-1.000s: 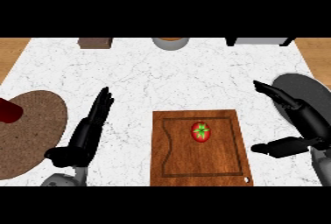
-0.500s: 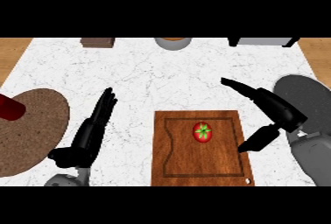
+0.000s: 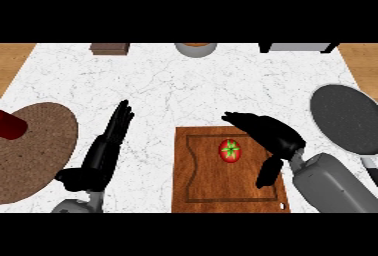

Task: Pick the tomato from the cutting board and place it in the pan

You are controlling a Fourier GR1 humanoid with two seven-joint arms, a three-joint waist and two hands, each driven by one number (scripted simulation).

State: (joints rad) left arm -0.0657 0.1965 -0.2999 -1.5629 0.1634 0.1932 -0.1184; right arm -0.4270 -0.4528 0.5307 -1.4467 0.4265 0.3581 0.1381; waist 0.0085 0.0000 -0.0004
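- Far left: a round brown mat [image 3: 37,150] carries a dark red object [image 3: 9,125] that is cut off by the view's edge. Neither has shifted.
- The left hand [image 3: 100,157] rests open on the worktop [image 3: 162,85], fingers straight, between the mat and the cutting board. It has stayed where it was and holds nothing.
- The cutting board [image 3: 210,185] sits by the near edge of the worktop. The tomato [image 3: 230,150] lies in its upper half, unmoved and untouched.
- The right hand [image 3: 275,136] is what changed. A second ago it was out at the right by the pan, and it has swung in over the board's upper right part. It is open, fingers stretched just above and right of the tomato, thumb hanging lower, gripping nothing. I judge the reach nearly finished, with closing on the tomato next.
- The pan [image 3: 345,120] lies far right, near the worktop's edge and apart from the board. Only the right forearm lies between them, so the carry looks short and unobstructed.
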